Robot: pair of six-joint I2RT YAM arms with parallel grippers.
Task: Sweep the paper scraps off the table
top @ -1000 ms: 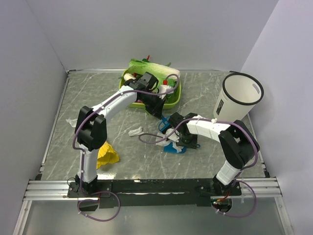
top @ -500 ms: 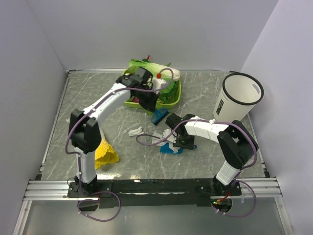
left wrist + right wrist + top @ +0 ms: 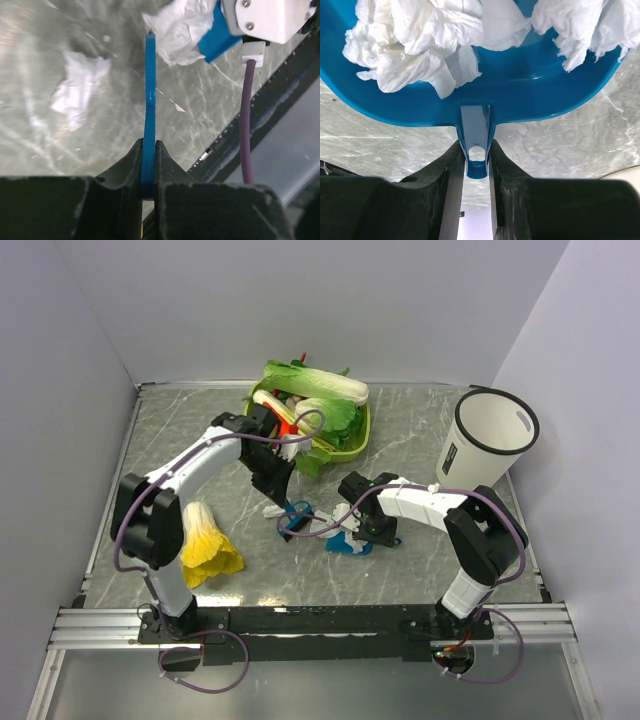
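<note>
My left gripper (image 3: 284,498) is shut on a thin blue sweeper blade (image 3: 150,100), seen edge-on, its tip reaching toward the dustpan. In the left wrist view (image 3: 148,148) a loose white paper scrap (image 3: 75,92) lies on the table (image 3: 40,40) left of the blade; it also shows from above (image 3: 272,508). My right gripper (image 3: 476,160) is shut on the handle of a blue dustpan (image 3: 520,85) that holds several crumpled scraps (image 3: 420,45). From above the dustpan (image 3: 350,542) rests on the table by my right gripper (image 3: 372,528). Another scrap (image 3: 147,488) lies far left.
A green tray (image 3: 350,447) with cabbages stands at the back middle. A white bin (image 3: 485,450) stands at the right. A yellow-and-white leafy vegetable (image 3: 205,540) lies near the left arm's base. A metal rail (image 3: 120,455) edges the table.
My left arm has swung from the green tray toward me, carrying the blue blade level through the air to near the dustpan and the loose scrap. The right arm and dustpan have barely moved.
</note>
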